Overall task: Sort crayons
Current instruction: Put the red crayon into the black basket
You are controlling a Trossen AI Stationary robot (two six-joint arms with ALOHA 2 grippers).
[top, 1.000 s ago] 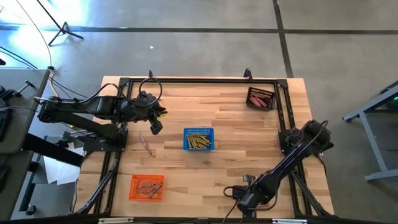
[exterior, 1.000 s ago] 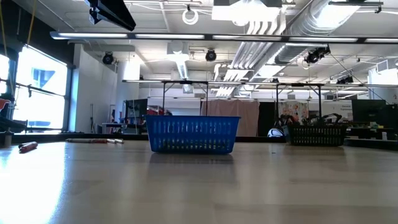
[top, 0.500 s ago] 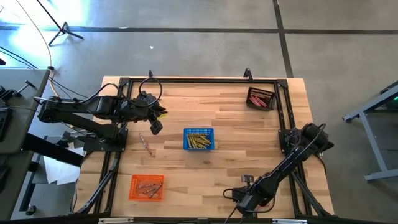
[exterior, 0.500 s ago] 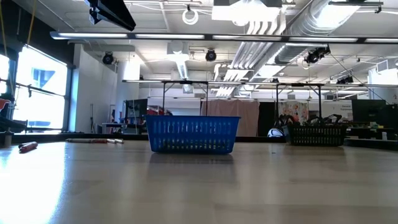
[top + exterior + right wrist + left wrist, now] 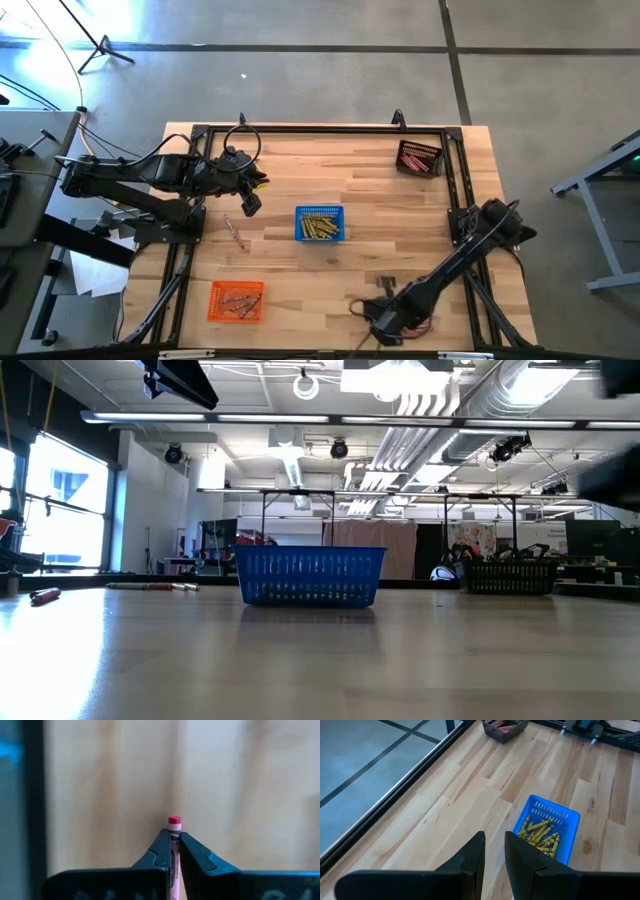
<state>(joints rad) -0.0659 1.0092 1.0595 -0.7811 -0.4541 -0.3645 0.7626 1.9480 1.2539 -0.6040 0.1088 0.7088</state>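
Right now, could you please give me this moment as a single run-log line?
task: sort crayons | right gripper: shut on red crayon, near front edge | left gripper: empty, raised left of blue basket | loose crayons remain

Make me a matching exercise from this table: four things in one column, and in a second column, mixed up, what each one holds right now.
Things:
1. blue basket
2. orange basket
3. dark basket
4. right gripper

Holds:
A. red crayons, at the table's far right corner
B. a single red-tipped crayon pinched between its fingers
C. yellow crayons, mid-table
D. brownish crayons, near the table's front left

Pairs: 1-C, 2-D, 3-A, 4-B
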